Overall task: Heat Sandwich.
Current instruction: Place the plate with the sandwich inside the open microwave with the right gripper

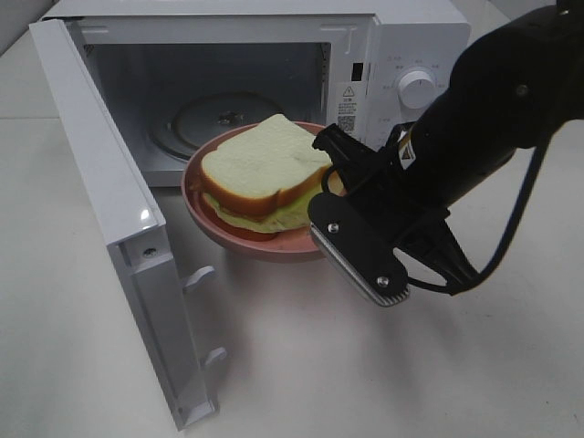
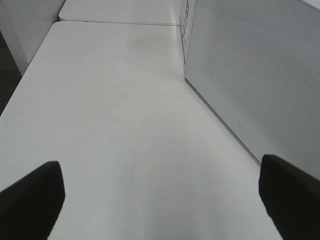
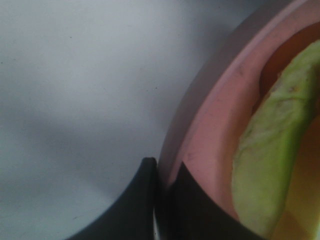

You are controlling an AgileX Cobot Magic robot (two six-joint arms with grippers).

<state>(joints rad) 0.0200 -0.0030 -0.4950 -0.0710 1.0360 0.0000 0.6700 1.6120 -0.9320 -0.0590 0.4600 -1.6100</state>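
The sandwich, white bread with green and yellowish filling, lies on a round pinkish-red plate. My right gripper is shut on the plate's right rim and holds it just in front of the open microwave. Up close in the right wrist view, my right gripper pinches the plate's rim, with the sandwich's green filling beside it. My left gripper is open over bare table, with nothing between its dark fingers. It does not appear in the exterior high view.
The microwave door swings out to the left, reaching toward the table's front. Inside the cavity lies the glass turntable. In the left wrist view, the door's outer face stands close on one side. White table surrounds everything.
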